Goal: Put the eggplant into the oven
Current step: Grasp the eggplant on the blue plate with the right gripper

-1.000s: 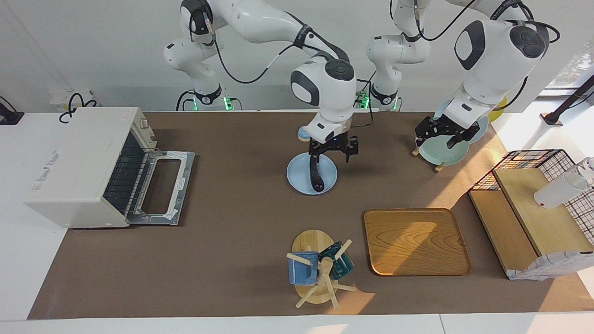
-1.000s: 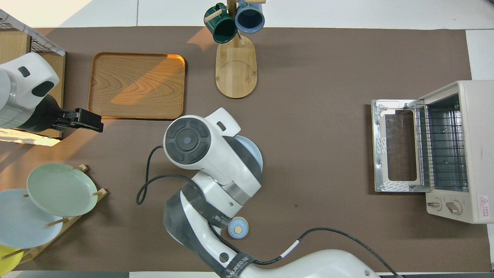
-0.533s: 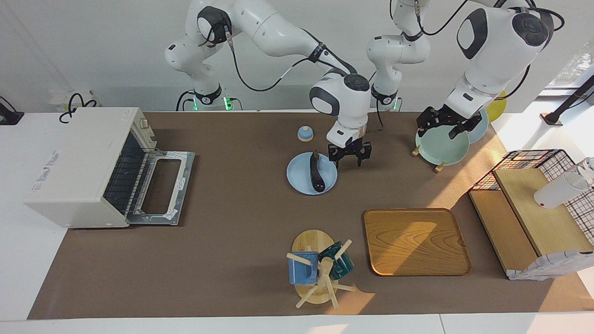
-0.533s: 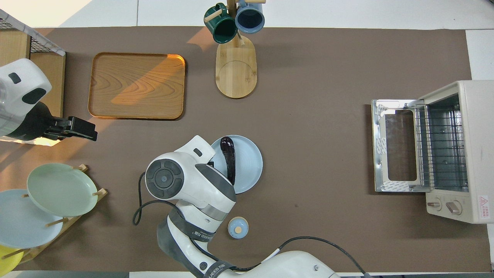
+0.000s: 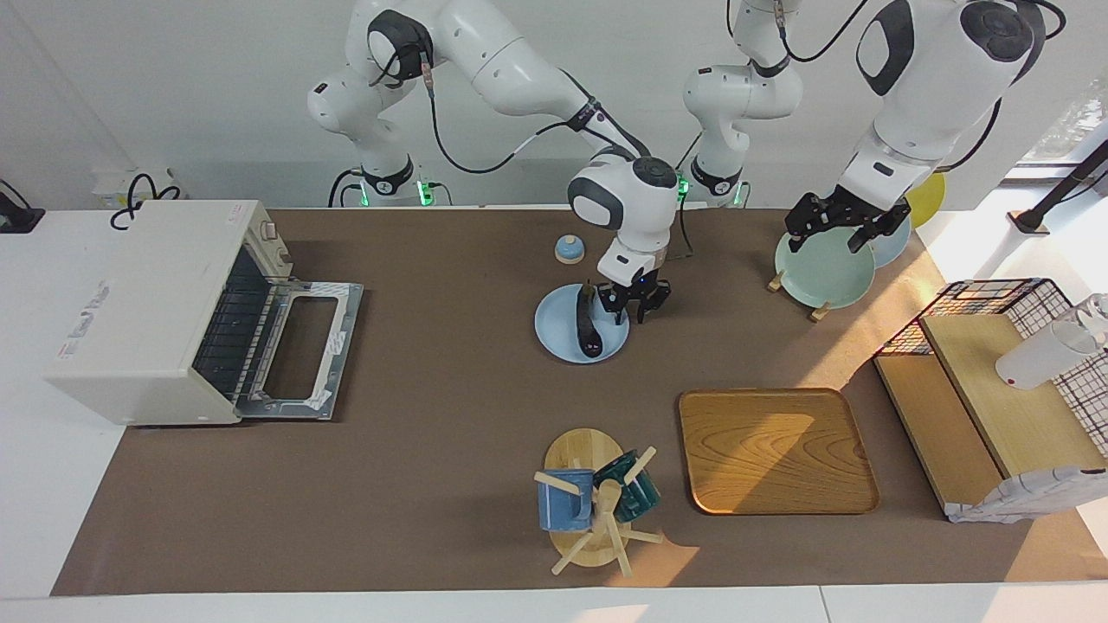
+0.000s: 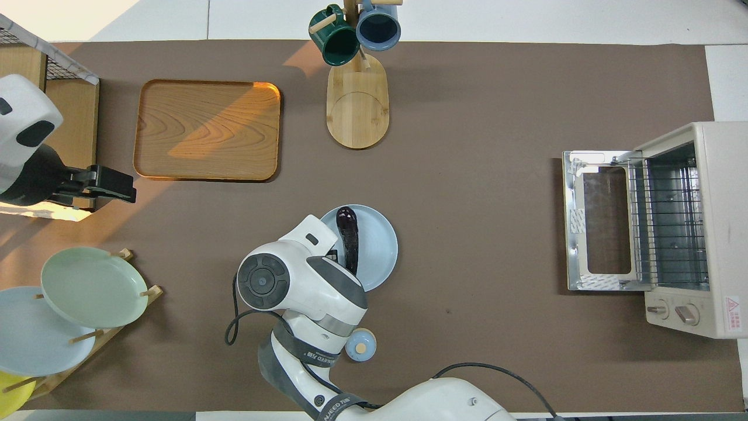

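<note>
The eggplant [image 5: 590, 329] [image 6: 349, 240], long and dark purple, lies on a light blue plate [image 5: 558, 333] [image 6: 380, 245] mid-table. My right gripper [image 5: 630, 310] is down at the plate's edge toward the left arm's end, just beside the eggplant's nearer half. Its fingers stand a little apart with nothing between them, and the wrist hides them in the overhead view. The off-white oven [image 5: 147, 303] [image 6: 695, 234] stands at the right arm's end with its door [image 5: 299, 346] dropped open and the rack showing. My left gripper [image 5: 835, 232] [image 6: 120, 186] hangs open between the plate rack and the wooden tray and waits.
A small blue bell [image 5: 569, 249] sits nearer the robots than the plate. A wooden tray [image 5: 775, 450] and a mug tree [image 5: 593, 497] with two mugs lie farther out. A green plate [image 5: 822, 272] leans in a rack, and a wooden shelf [image 5: 995, 389] fills the left arm's end.
My right gripper dropped toward the plate and shifted to beside the eggplant, and its jaws narrowed. The left gripper rose and drew back a little. The eggplant has not moved.
</note>
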You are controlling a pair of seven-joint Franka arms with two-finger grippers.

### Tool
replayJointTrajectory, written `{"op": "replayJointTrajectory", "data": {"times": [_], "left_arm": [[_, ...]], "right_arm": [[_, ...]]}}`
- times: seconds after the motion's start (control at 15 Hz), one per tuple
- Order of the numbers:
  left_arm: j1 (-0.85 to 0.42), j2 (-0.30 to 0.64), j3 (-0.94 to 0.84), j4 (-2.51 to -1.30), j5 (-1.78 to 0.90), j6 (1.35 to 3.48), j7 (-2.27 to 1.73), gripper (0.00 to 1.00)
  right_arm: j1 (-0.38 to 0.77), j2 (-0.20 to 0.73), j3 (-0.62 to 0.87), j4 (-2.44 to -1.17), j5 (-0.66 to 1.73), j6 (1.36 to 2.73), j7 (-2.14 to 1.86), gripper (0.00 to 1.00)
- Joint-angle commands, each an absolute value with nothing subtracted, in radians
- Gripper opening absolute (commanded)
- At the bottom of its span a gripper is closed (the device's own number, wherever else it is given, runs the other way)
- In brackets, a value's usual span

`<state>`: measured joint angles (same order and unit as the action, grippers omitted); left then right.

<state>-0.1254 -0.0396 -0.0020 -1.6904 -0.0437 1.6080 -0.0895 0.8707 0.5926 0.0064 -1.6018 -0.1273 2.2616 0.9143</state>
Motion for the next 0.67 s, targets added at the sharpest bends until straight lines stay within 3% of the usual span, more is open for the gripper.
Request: {"op": "replayJointTrajectory", "data": {"times": [0.0,0.4,0.6], "left_arm": [[-0.123,-0.015,-0.006,-1.649,-0.017,1.589,-0.129,1.00],[-0.107,-0.020,-0.006,-1.660,-0.017,1.603,-0.086,1.00],[-0.078,-0.018,-0.006,-1.660,-0.017,1.611,-0.041,1.00]], "right_arm": [[0.883,0.551,0.006,-1.657,-0.146,2.277,0.920,0.00],[0.884,0.551,0.006,-1.562,-0.277,2.062,0.870,0.00],[0.836,0.517,0.005,-1.575,-0.293,2.042,0.815,0.00]]}}
